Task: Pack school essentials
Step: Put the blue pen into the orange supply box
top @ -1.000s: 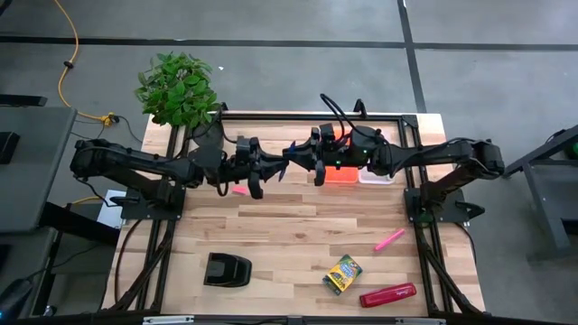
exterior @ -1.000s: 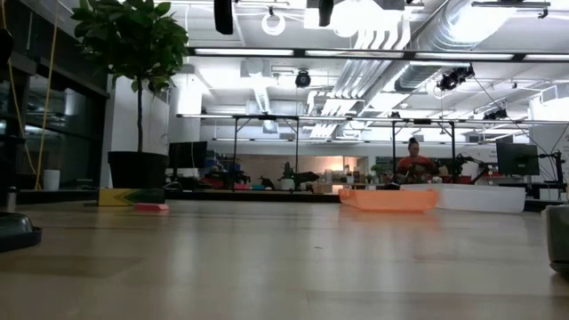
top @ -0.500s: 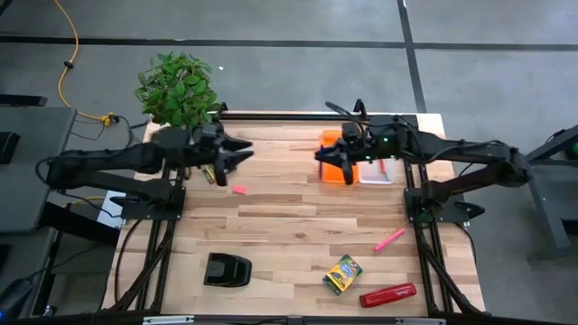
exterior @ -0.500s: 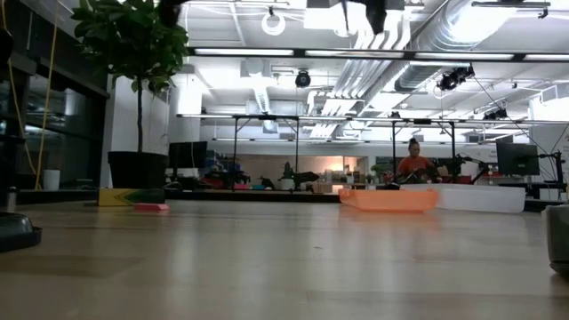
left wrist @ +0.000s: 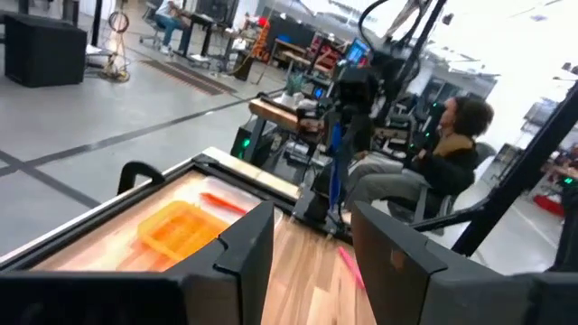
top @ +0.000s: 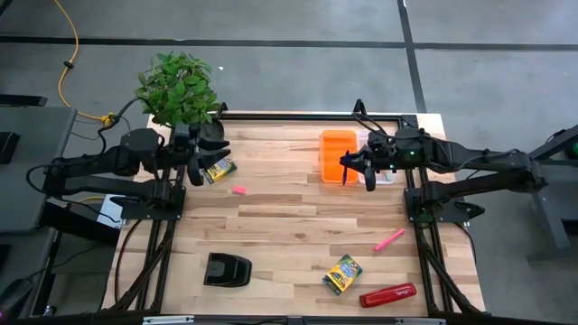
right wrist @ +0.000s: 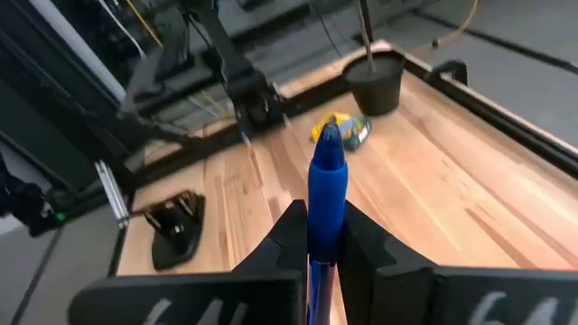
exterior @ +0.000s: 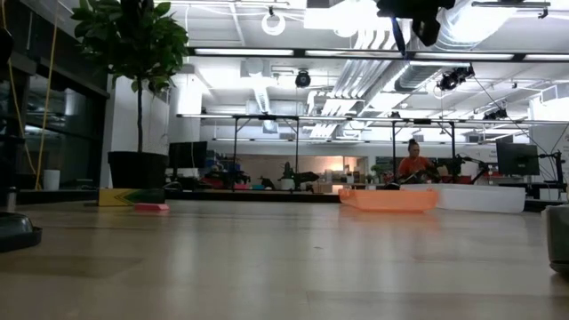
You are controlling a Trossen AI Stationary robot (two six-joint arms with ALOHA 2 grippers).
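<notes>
My right gripper (top: 350, 164) hangs over the orange tray's (top: 338, 144) near right corner and is shut on a blue pen (right wrist: 326, 185). The low view catches that gripper (exterior: 412, 20) high above the table. My left gripper (top: 219, 150), seen open and empty in its own wrist view (left wrist: 312, 236), is raised at the far left. One crayon box (top: 217, 170) lies flat below it. A pink eraser (top: 238, 190) lies nearby. A second crayon box (top: 343, 273) and a pink pen (top: 389, 239) lie flat near the right front. My right gripper pinches the blue pen between its two fingers, which lie across the pen's barrel (right wrist: 322, 242). The capped end (right wrist: 327, 144) sticks out from the side of the grip. The pen is lifted clear, well above the table (exterior: 397, 36).
A clear tray (top: 376, 173) sits against the orange tray's right side. A red stapler (top: 388, 294) lies at the near right, a black blocky object (top: 226, 269) at the near left. A potted plant (top: 178, 88) stands at the far left corner. A person (left wrist: 447, 158) sits beyond the table's right.
The two grippers were together over the table's far middle with the blue pen between them. They have drawn apart: the left has pulled back toward the left edge, empty, and the right has carried the pen toward the right, as far as the orange tray.
</notes>
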